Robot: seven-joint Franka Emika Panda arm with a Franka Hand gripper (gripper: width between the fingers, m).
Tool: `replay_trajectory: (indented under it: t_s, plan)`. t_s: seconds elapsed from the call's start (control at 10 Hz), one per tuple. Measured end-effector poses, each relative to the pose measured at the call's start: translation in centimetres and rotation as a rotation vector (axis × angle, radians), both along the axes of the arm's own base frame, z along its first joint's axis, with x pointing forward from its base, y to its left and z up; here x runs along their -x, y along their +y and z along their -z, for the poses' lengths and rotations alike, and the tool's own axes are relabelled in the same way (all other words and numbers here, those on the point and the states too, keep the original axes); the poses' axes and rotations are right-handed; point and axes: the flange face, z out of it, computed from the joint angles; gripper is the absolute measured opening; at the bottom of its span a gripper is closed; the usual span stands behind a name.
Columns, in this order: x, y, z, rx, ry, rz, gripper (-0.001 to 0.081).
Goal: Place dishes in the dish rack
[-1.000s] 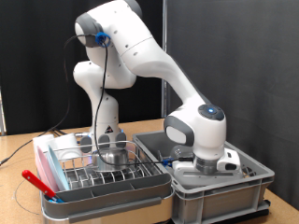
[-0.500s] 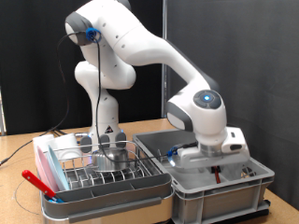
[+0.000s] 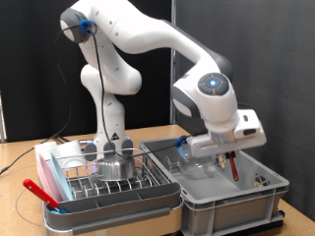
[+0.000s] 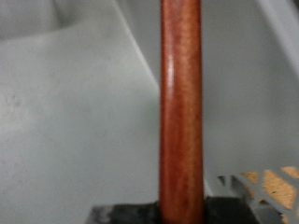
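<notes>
My gripper hangs over the large grey crate at the exterior view's right. It is shut on a thin red-brown stick-like utensil that points down into the crate. In the wrist view the stick runs straight through the picture between the fingers. The dish rack, silver wire, stands at the exterior view's left, beside the crate. A shiny steel bowl sits in it. The light blue plate stands in the rack's left side. Something clear lies in the crate; I cannot tell what it is.
A red utensil leans at the rack's front left corner. The arm's base stands behind the rack. A black curtain closes the back. The wooden table shows at the far left.
The gripper has come up out of the grey crate and swung toward the exterior view's right, bringing the red-brown stick with it. The rack and the bowl have not moved.
</notes>
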Motion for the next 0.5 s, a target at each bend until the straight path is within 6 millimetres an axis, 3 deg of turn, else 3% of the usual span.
replay_trajectory:
  t_s: [0.2, 0.5]
  plan:
    - [-0.5, -0.4, -2.3, -0.035, 0.005, -0.018, 0.01]
    - [0.0, -0.5, -2.4, -0.052, 0.055, -0.021, 0.01]
